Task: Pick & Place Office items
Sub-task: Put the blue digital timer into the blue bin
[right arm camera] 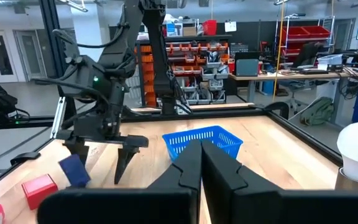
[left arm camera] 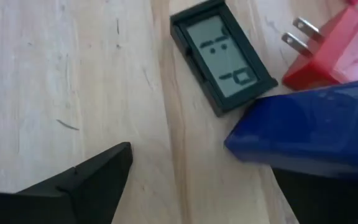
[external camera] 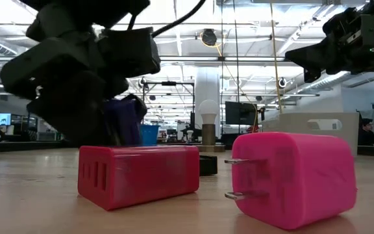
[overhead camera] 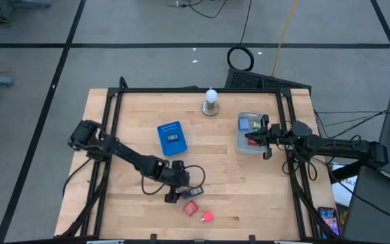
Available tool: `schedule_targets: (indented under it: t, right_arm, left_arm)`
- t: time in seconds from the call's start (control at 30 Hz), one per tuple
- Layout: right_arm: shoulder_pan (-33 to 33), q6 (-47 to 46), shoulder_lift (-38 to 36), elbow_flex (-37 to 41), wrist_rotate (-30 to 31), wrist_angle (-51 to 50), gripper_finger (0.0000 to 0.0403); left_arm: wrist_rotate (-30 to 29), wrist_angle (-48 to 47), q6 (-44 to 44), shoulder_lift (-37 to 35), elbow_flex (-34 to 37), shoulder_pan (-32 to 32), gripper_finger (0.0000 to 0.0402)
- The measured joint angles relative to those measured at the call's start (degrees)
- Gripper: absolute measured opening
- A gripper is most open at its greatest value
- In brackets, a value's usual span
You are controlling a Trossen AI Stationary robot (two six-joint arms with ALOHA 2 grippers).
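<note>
My left gripper (left arm camera: 197, 168) hangs open, slanting down, low over the table's near middle (overhead camera: 175, 192). A dark blue block (left arm camera: 303, 130) stands tilted at the inner side of one finger (right arm camera: 79, 149); the other finger (left arm camera: 86, 186) is over bare wood. Just beyond lie a small dark display (left arm camera: 222, 56), a red plug block (left arm camera: 337, 50) and a pink plug block (external camera: 294, 179), each flat on the table. My right gripper (overhead camera: 254, 139) waits shut above the grey tray (overhead camera: 242, 144). My left gripper is open beside the dark blue block (right arm camera: 74, 169). The block's upper part covers one fingertip in the left wrist view. Whether that finger touches the block I cannot tell. The block's lower corner (right arm camera: 79, 185) seems to rest on the wood.
A blue basket (overhead camera: 172, 137) stands at the table's middle, a white bulb on a round base (overhead camera: 210, 102) at the far edge. The grey tray at the right holds small items. A black frame (overhead camera: 114, 108) runs round the table.
</note>
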State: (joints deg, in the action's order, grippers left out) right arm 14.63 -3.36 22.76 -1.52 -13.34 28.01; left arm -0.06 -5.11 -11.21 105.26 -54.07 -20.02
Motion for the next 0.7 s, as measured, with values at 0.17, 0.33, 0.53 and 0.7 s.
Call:
schedule_targets:
  t: [0.17, 0.33, 0.53, 0.7]
  right_arm:
    - [0.00, 0.13, 0.41, 0.02, 0.00, 0.02, 0.0000]
    - [0.00, 0.48, 0.52, 0.02, 0.02, 0.02, 0.0000]
    - [0.00, 0.56, 0.52, 0.01, 0.02, 0.01, 0.0000]
    - [0.00, 0.59, 0.52, 0.02, 0.02, 0.00, 0.0000]
  left_arm:
    - [0.59, 0.20, 0.22, 0.02, -0.02, 0.49, 0.0353]
    - [0.59, 0.68, 2.05, 0.05, 0.01, 0.52, 0.0301]
    - [1.99, 1.98, 4.90, 0.15, 0.07, 0.49, 0.0261]
    - [2.21, -0.61, 4.61, -0.96, 0.10, 0.48, 0.0269]
